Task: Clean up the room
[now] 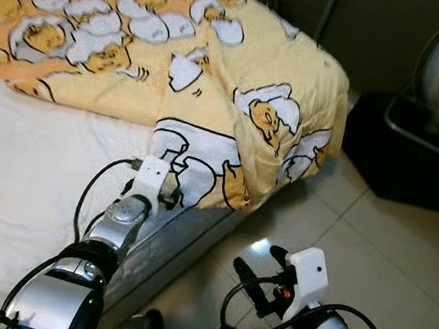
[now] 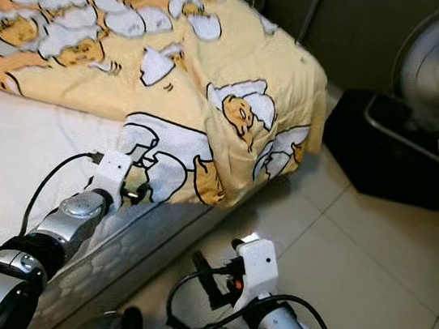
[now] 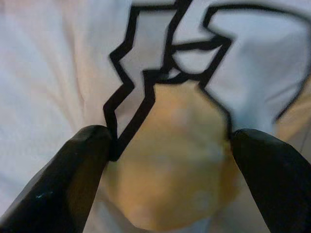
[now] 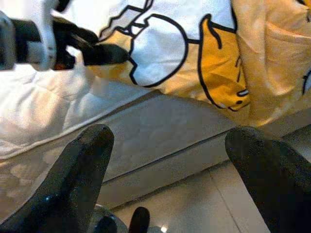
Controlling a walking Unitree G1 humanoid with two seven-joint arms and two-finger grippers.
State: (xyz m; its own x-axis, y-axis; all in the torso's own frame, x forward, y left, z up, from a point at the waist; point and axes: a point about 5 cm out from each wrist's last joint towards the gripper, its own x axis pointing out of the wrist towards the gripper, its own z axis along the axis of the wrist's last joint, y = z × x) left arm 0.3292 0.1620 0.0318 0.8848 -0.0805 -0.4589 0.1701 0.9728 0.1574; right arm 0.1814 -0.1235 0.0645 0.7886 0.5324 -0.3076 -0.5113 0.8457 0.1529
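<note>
Left gripper [image 3: 165, 160], jaws spread, presses the yellow blanket's [image 1: 240, 77] hanging corner at the mattress [image 1: 13, 176] edge, its fingertips in front of the fabric; right gripper [image 4: 165, 165], jaws apart and empty, hovers over floor tile [image 1: 386, 261] below.

Soft matt printed cloth blanket [image 1: 218, 58]; quilted matt white mattress [image 1: 13, 176]; glossy pale floor tiles [image 1: 386, 261]; brushed silver metal arms, matt black fingers [image 4: 73, 179].
</note>
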